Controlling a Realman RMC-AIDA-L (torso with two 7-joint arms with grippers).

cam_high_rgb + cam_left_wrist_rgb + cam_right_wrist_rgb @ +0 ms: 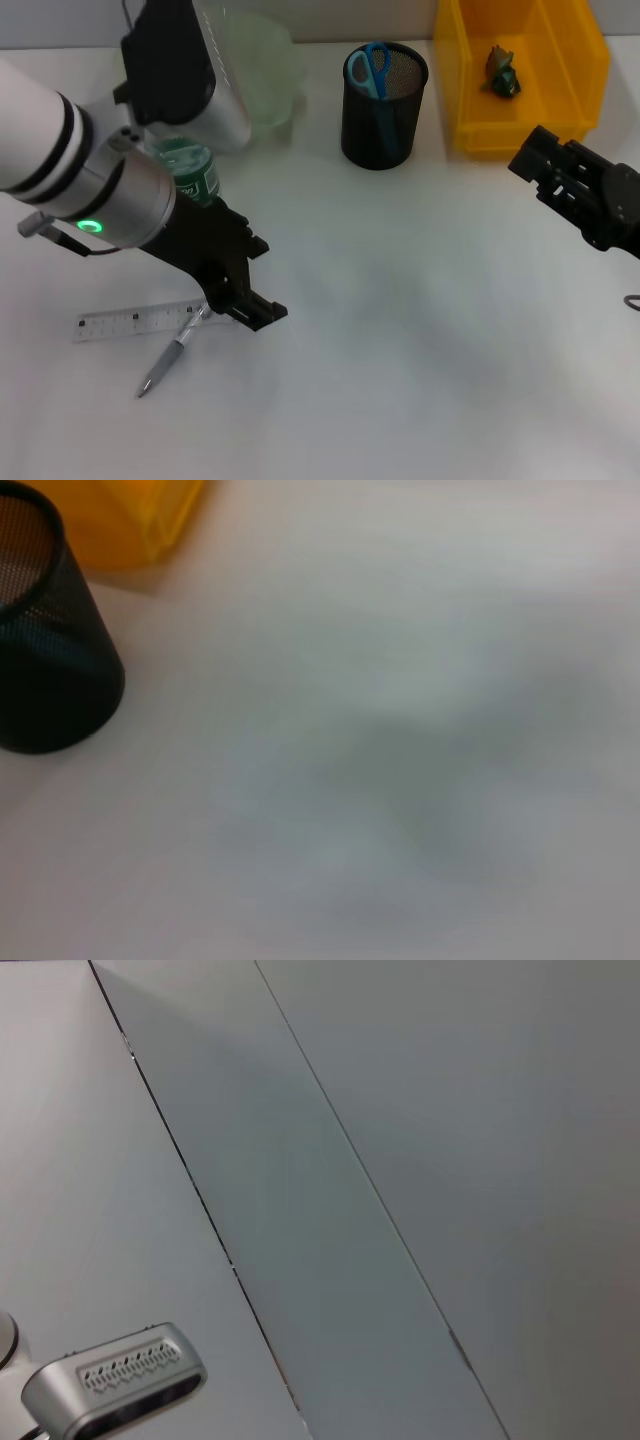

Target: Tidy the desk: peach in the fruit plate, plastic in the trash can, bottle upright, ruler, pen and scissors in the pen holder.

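The left gripper (235, 300), its black fingers spread wide, hovers over the silver pen (172, 353) lying across the clear plastic ruler (135, 322); it should probably straddle the pen's barrel squarely before closing, while the right gripper (545, 170) idles, finger state unclear.

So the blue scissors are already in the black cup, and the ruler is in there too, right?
Not quite. The head view shows the blue scissors in the black cup, but the ruler lies flat on the desk beside the pen, under the left hand.
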